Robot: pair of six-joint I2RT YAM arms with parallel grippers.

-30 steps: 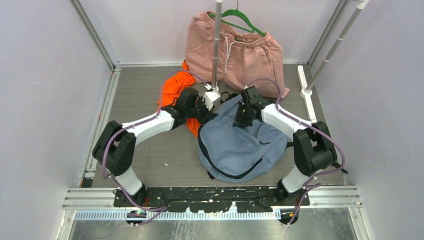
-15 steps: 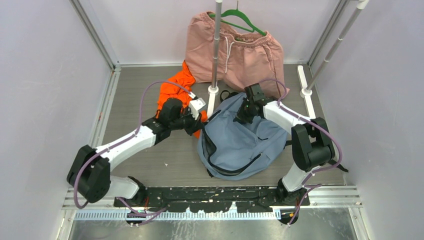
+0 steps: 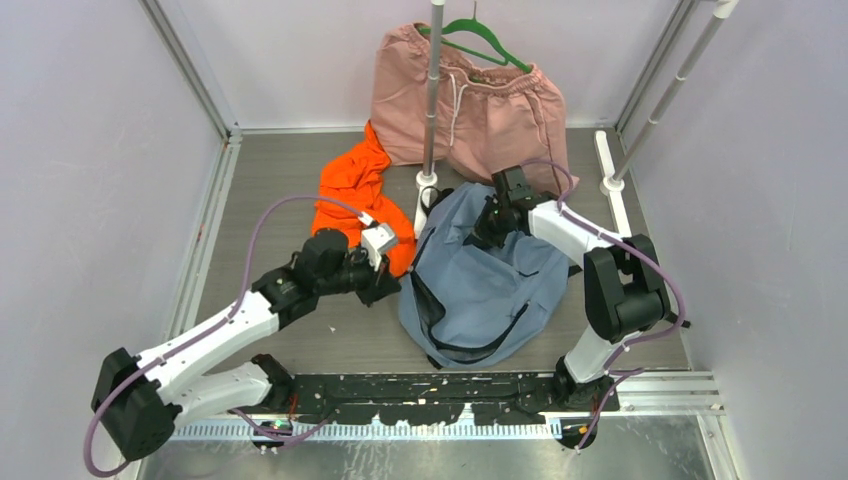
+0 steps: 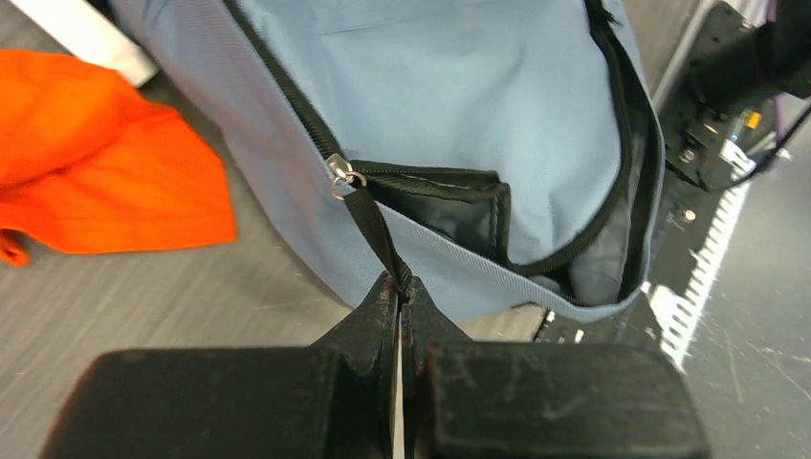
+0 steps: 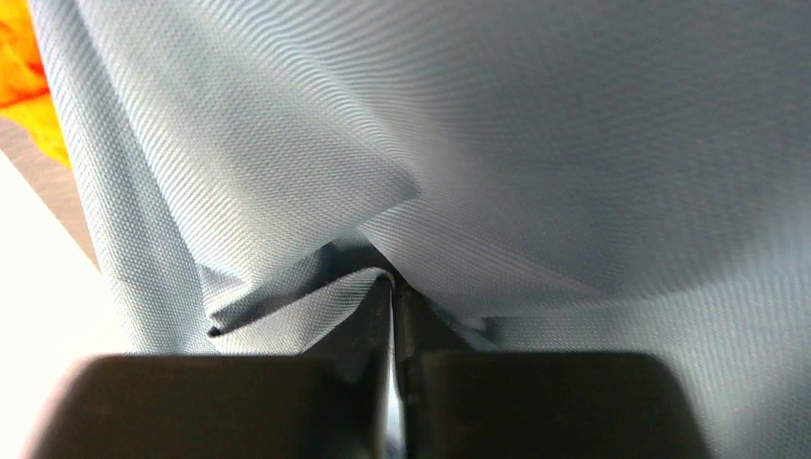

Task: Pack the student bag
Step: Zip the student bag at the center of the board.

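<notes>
Grey-blue fabric is filling the centre of the overhead view: one student bag (image 3: 490,275) is lying on the table (image 3: 270,180), just below one pair of pink shorts (image 3: 490,110) on one green hanger (image 3: 490,45), and to the right of one orange garment (image 3: 350,185). Two arms are working on it. The left gripper (image 4: 400,287), at the bag's left edge, is pinching the black zipper pull strap (image 4: 368,220) with its jaws pressed together. The strap is running taut to the silver slider (image 4: 342,174), and the zip is gaping open along that side. The right gripper (image 5: 392,282), at the bag's upper edge, is clamping a fold of the fabric, jaws nearly meeting. Compared with half a second ago, the left arm has drawn back toward the lower left. Its gripper is now sitting lower in the frame, off the orange garment, and the open stretch of zip is longer. The right gripper is keeping roughly the same spot.
</notes>
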